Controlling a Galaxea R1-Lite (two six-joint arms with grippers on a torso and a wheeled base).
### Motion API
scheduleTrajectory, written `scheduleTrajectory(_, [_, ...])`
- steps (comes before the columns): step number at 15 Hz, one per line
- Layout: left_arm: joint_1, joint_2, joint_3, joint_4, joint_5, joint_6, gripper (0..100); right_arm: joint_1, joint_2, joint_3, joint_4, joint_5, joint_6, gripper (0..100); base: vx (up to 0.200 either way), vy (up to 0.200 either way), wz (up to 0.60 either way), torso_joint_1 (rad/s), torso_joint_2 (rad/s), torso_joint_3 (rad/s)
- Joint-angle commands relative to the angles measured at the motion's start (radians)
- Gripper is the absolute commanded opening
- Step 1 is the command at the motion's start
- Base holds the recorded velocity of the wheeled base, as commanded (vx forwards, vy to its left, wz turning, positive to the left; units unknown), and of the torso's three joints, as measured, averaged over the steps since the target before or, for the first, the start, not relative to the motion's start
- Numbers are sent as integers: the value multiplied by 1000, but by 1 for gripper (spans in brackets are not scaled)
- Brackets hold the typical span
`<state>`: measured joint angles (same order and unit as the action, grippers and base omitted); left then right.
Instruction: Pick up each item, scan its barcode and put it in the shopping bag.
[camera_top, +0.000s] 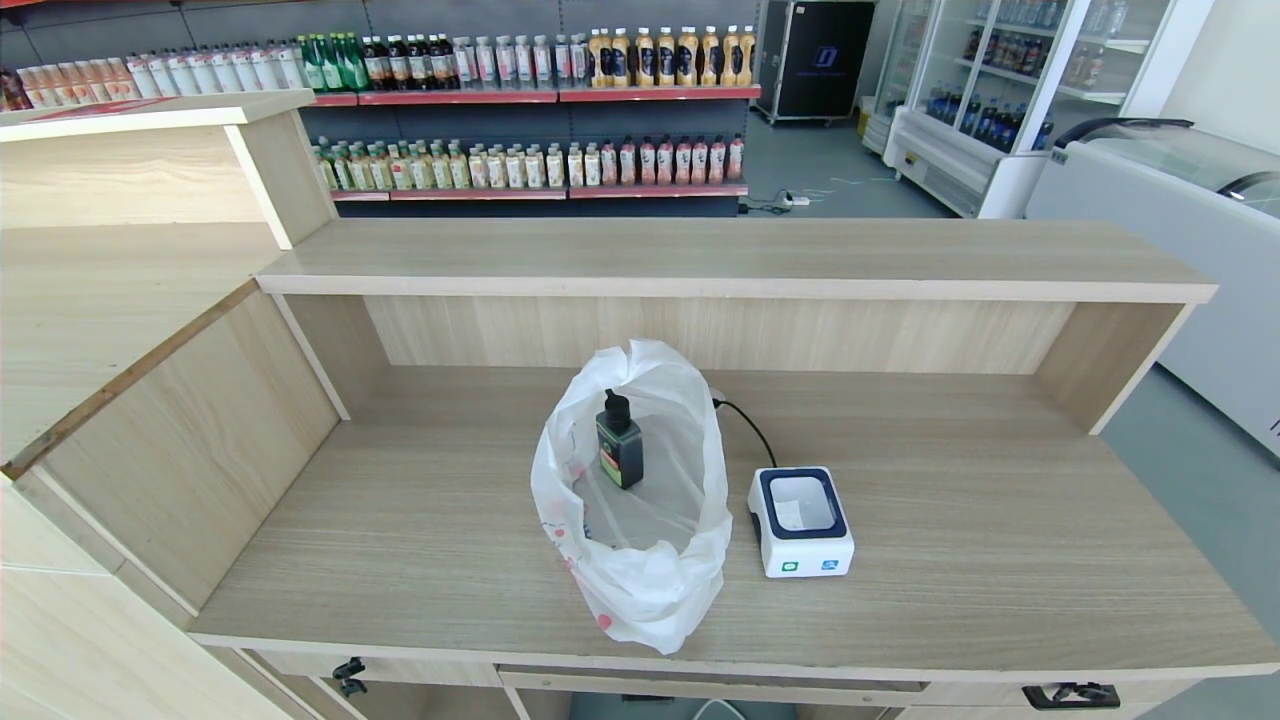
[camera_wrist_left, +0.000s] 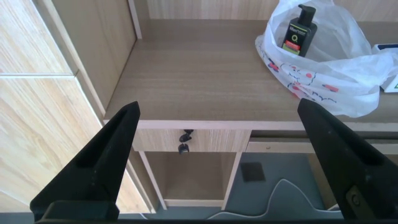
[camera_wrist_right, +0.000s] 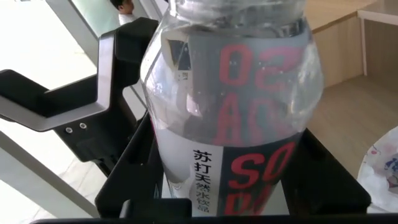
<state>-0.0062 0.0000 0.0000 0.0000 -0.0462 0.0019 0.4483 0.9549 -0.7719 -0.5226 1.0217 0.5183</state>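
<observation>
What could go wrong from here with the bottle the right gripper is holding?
1. The clear plastic bottle with red lettering, clamped in the right gripper, is round and smooth. It could twist, leaving its barcode turned away from the white box scanner with the dark-rimmed window.
2. The white plastic shopping bag is limp and its rim sags. The bottle may catch the rim or topple the dark pump-top bottle standing inside.
</observation>
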Motion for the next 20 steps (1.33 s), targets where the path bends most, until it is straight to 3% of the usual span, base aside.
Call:
scheduleTrajectory(1, [0, 2, 0, 0, 0, 0, 100, -2, -7, 6, -1, 0, 0, 0, 0, 0, 0, 0, 0, 0])
scheduleTrajectory(5, [0, 2, 0, 0, 0, 0, 100, -92, 24, 22, -1, -86, -29, 0, 0, 0, 0, 0, 0, 0])
scheduleTrajectory(7, [0, 2, 0, 0, 0, 0, 100, -240, 85, 37, 1, -230, -159, 0, 0, 0, 0, 0, 0, 0])
scheduleTrajectory(8, [0, 2, 0, 0, 0, 0, 100, -326, 119, 68, 3, -333, -300, 0, 0, 0, 0, 0, 0, 0])
scheduleTrajectory(11, [0, 2, 0, 0, 0, 0, 100, -476, 183, 100, 36, -606, -538, 0, 0, 0, 0, 0, 0, 0])
scheduleTrajectory(13, [0, 2, 0, 0, 0, 0, 100, -504, 208, 100, 32, -739, -538, 0, 0, 0, 0, 0, 0, 0])
scheduleTrajectory(14, [0, 2, 0, 0, 0, 0, 100, -525, 226, 102, 33, -879, -538, 0, 0, 0, 0, 0, 0, 0])
scheduleTrajectory(16, [0, 2, 0, 0, 0, 0, 100, -545, 245, 106, 33, -1000, -540, 0, 0, 0, 0, 0, 0, 0])
scheduleTrajectory(20, [0, 2, 0, 0, 0, 1, 100, -583, 294, 98, 32, -1049, -543, 0, 0, 0, 0, 0, 0, 0])
